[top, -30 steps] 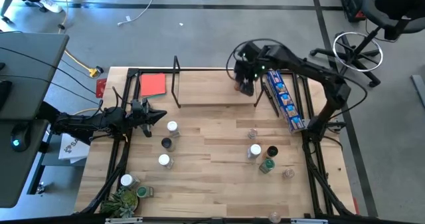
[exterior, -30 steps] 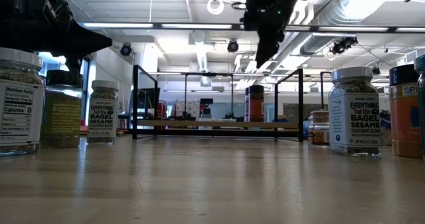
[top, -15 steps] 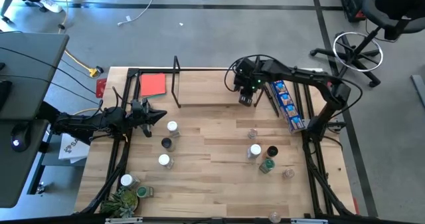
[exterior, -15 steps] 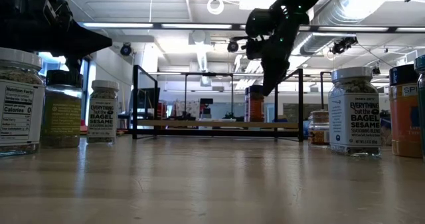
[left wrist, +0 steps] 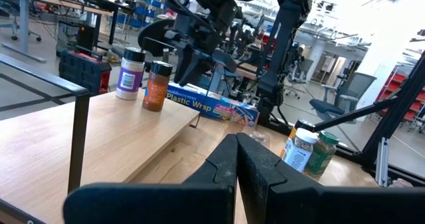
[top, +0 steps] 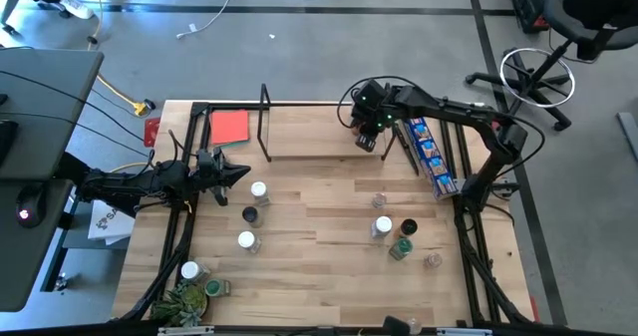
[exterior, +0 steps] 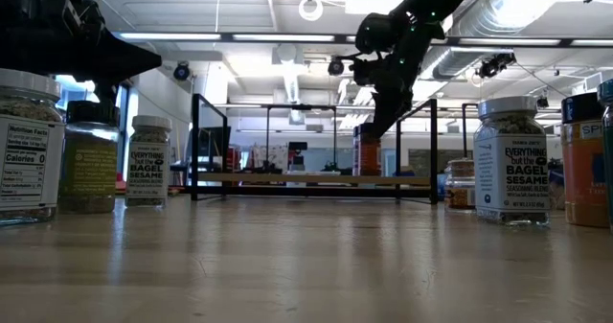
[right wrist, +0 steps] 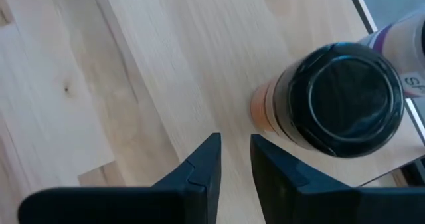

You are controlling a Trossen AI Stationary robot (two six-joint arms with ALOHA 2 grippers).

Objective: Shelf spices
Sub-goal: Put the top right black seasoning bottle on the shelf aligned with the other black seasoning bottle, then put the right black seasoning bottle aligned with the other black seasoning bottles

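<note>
The right gripper [top: 367, 140] hangs above the shelf [top: 319, 132] at the far right of the table [top: 329, 276], its fingers [right wrist: 199, 174] nearly together with a thin gap and nothing between them. Just beside it on the shelf board stands a black-lidded spice jar [right wrist: 332, 94] with orange contents, next to another black-lidded jar [left wrist: 130, 73]. A blue packet [top: 429, 155] lies to the right. The left gripper [top: 239, 173] waits at the table's left, clenched on nothing. Other spices [top: 384, 226] stand on the table nearer.
</note>
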